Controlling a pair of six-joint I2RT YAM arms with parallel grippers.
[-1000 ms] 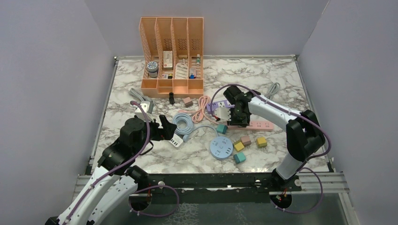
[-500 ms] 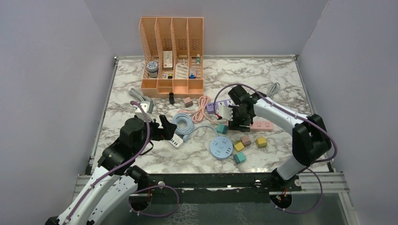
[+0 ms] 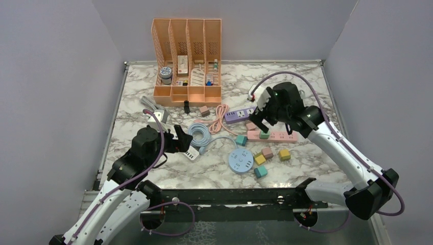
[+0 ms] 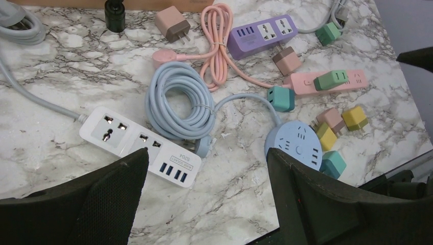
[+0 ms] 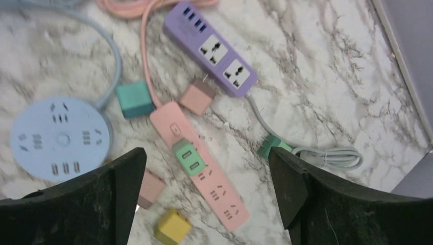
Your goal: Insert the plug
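A green plug stands seated in the pink power strip, near its switch end. From above, the same green plug shows on the pink strip. My right gripper hangs above it, open and holding nothing, its fingers well clear of the plug on both sides. In the top view my right gripper hovers just behind the strip. My left gripper is open and empty over bare marble beside a white power strip.
A round blue socket hub and a purple power strip flank the pink one. Loose teal, yellow and pink adapters lie around. A coiled blue cord sits mid-table. An orange organizer stands at the back.
My right gripper opened, let go of the green plug, and rose. The plug stayed in the pink strip. The left arm has not moved.
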